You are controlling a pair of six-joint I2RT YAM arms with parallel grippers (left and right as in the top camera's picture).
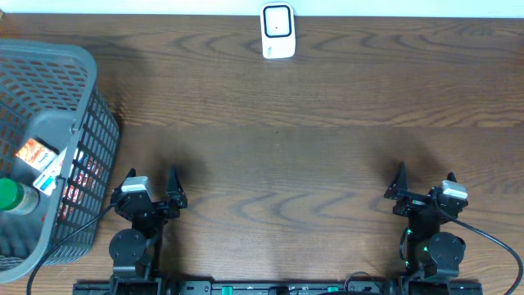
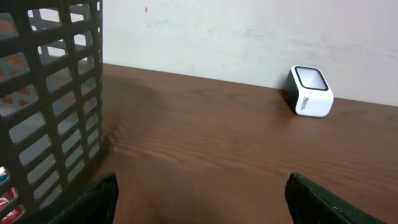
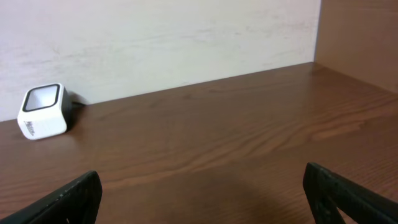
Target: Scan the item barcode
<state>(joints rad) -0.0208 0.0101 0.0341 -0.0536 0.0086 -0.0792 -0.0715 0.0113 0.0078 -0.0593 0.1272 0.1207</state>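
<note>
The white barcode scanner [image 1: 277,31] with its dark window stands at the table's far edge, also visible in the left wrist view [image 2: 309,91] and the right wrist view [image 3: 42,112]. Items lie in the grey basket [image 1: 57,56] at the left: a green-capped bottle [image 1: 10,195] and red-orange packets [image 1: 37,153]. No barcode shows. My left gripper [image 1: 152,177] [image 2: 199,200] is open beside the basket with nothing between its fingers. My right gripper [image 1: 426,175] [image 3: 202,194] is open and empty near the front right.
The basket's slatted wall [image 2: 56,93] rises close to the left of my left gripper. A pale wall runs behind the scanner. Bare wooden table [image 1: 278,164] lies between the two arms and the scanner.
</note>
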